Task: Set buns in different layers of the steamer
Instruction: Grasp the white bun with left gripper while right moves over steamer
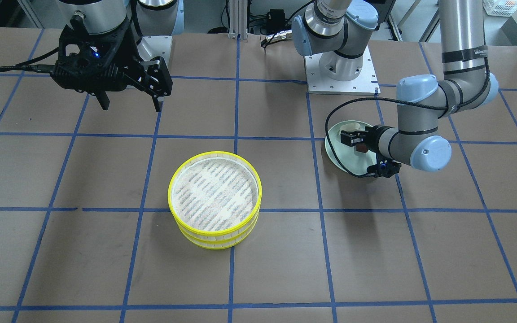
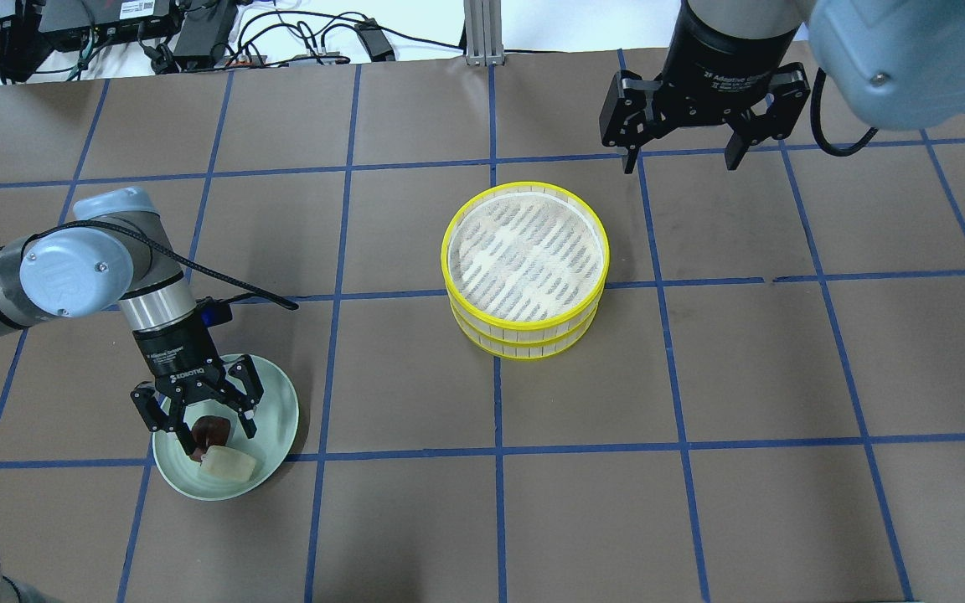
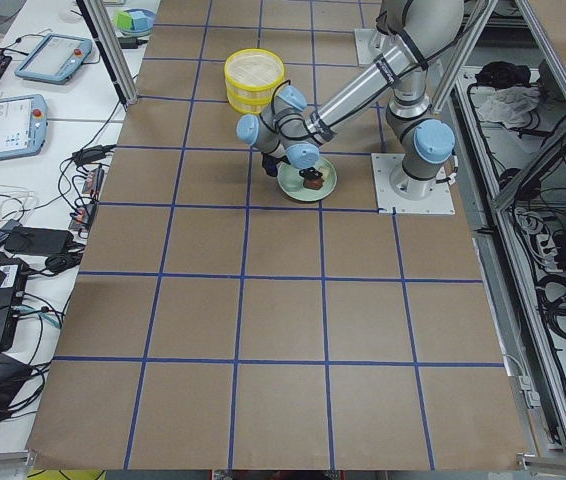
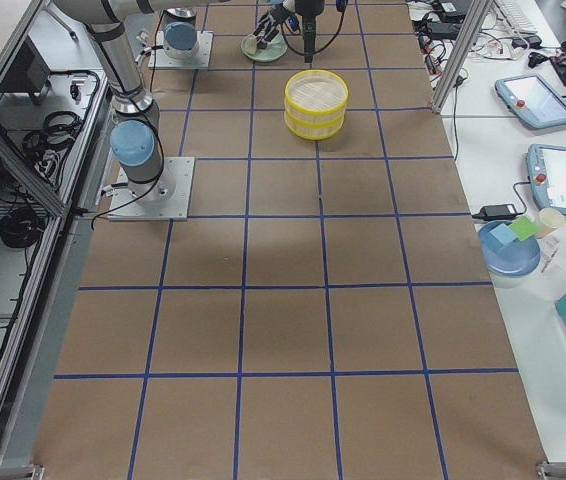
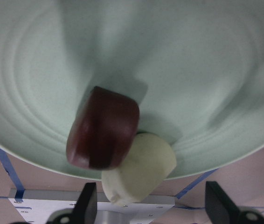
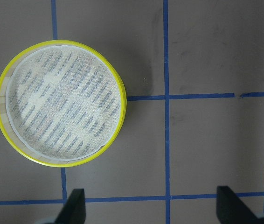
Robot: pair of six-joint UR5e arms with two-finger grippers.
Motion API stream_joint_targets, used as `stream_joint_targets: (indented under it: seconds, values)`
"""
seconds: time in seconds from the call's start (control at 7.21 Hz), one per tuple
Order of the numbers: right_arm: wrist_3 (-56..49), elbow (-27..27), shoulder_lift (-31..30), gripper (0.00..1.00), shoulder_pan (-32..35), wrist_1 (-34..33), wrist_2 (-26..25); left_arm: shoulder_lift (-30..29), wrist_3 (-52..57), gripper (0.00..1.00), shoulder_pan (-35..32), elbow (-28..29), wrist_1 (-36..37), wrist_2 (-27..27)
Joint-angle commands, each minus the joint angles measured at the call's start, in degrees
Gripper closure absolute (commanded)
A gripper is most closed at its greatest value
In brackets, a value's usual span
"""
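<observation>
The steamer, two stacked yellow-rimmed trays, stands mid-table with its top mesh floor bare; it also shows in the front view and the right wrist view. The dark reddish-brown bun and the cream bun lie touching on a pale green plate. My left gripper is open, low over the plate, its fingers either side of the brown bun, with the cream bun just beside it. My right gripper is open and empty, high beyond the steamer.
The table is brown paper with a blue tape grid. The arm base plates sit at the robot's edge. Tablets and a blue bowl lie on side benches off the table.
</observation>
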Motion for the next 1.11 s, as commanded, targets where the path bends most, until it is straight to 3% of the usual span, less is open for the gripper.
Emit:
stream_joint_targets:
  seconds: [0.0, 0.14, 0.42, 0.55, 0.83, 0.97]
  values:
    - [0.0, 0.0, 0.0, 0.00, 0.0, -0.1, 0.1, 0.0, 0.0, 0.17, 0.1, 0.0, -0.8, 0.1]
    - [0.0, 0.0, 0.1, 0.00, 0.0, -0.1, 0.2, -0.1, 0.0, 0.23, 0.1, 0.0, -0.8, 0.1]
    - [0.6, 0.3, 0.4, 0.00, 0.0, -0.5, 0.4, -0.5, 0.1, 0.76, 0.1, 0.1, -0.8, 0.4]
    - [0.5, 2.0, 3.0, 0.00, 0.1, -4.5, 0.5, -0.5, 0.2, 1.00, 0.1, 0.4, -0.7, 0.6]
    - [0.6, 7.3, 9.5, 0.00, 0.7, -16.8, 0.5, -0.5, 0.3, 1.00, 0.0, 0.8, -0.8, -0.2]
    - [0.6, 7.9, 13.1, 0.00, 0.7, -19.1, 0.5, 0.1, 1.0, 1.00, -0.1, 1.0, -0.9, -2.1]
